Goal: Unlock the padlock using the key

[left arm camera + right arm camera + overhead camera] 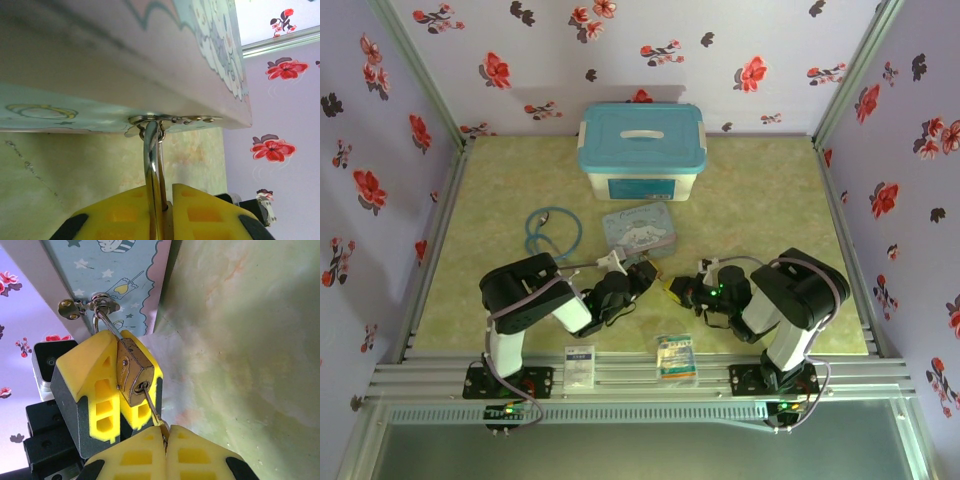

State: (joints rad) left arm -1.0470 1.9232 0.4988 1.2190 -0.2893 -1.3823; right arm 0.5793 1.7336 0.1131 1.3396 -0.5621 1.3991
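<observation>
- I see the tin [640, 228] lying on the desk [240, 340].
- My left tool [167, 197] is clenched on the padlock [132, 372], which is hooked through the tin's hasp [97, 304].
- My right tool [166, 440] pinches the key [152, 407], which sits in the keyhole.

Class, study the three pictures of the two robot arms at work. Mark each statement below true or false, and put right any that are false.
1. The key is pushed into the padlock. True.
2. No hand holds the padlock. False: the left hand grips it.
3. The padlock's loop passes through the clasp on the tin. True.
4. The box at the back has a red lid. False: the box has a blue lid.
5. The right hand is open. False: the right hand is shut on the key.
</observation>
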